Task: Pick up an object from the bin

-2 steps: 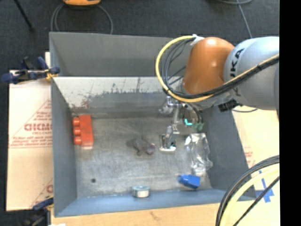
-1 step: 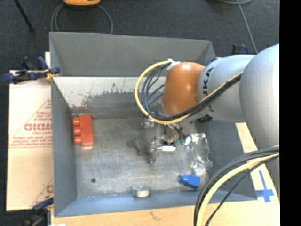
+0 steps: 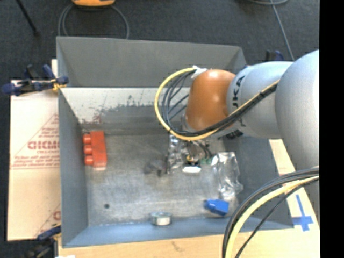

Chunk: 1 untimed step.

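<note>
Where the bin's point(image 3: 72, 176) near wall meets the floor: a round silver cap point(image 3: 160, 218), well nearer the camera than the pincer point(image 3: 175, 161) and slightly to its view-left.
Blue piece point(image 3: 216, 207): nearer than the pincer, off to its view-right and apart from it.
Clear wrapper point(image 3: 227, 175): crumpled, view-right of the pincer, between it and the blue piece.
White bit point(image 3: 191, 170): small, just beside the pincer on its near view-right; I judge it the likeliest pick.
Dark scrap point(image 3: 155, 169): just view-left of the pincer, its long axis roughly across the view.
Pincer: low over the bin floor under the orange wrist cover point(image 3: 208, 98); I cannot tell how far open it is, and nothing is seen held.
Orange block point(image 3: 94, 149): well apart to the pincer's view-left, its long axis near-to-far.
Coming move: probably a short shift view-right and nearer.
</note>
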{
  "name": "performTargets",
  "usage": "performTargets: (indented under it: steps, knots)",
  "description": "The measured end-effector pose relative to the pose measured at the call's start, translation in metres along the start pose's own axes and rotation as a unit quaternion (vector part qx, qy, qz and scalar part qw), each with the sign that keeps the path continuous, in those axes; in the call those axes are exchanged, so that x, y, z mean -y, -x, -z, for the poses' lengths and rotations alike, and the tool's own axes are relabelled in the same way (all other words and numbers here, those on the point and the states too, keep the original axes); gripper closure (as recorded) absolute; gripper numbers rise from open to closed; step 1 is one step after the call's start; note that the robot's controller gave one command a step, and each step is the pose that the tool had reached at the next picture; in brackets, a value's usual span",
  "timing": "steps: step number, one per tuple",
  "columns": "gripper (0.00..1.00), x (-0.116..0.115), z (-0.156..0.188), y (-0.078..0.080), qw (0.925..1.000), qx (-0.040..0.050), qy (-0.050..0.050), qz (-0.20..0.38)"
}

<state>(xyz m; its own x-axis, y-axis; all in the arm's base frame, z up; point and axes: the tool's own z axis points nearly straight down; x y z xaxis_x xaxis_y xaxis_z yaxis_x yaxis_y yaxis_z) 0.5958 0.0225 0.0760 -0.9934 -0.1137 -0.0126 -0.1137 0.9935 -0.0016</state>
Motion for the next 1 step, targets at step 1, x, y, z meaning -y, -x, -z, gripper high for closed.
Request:
performTargets:
  steps: [1]
  knots:
    - [1.00,0.0336,0.1629,-0.0140,0.9938,-0.0003,-0.001,0.111]
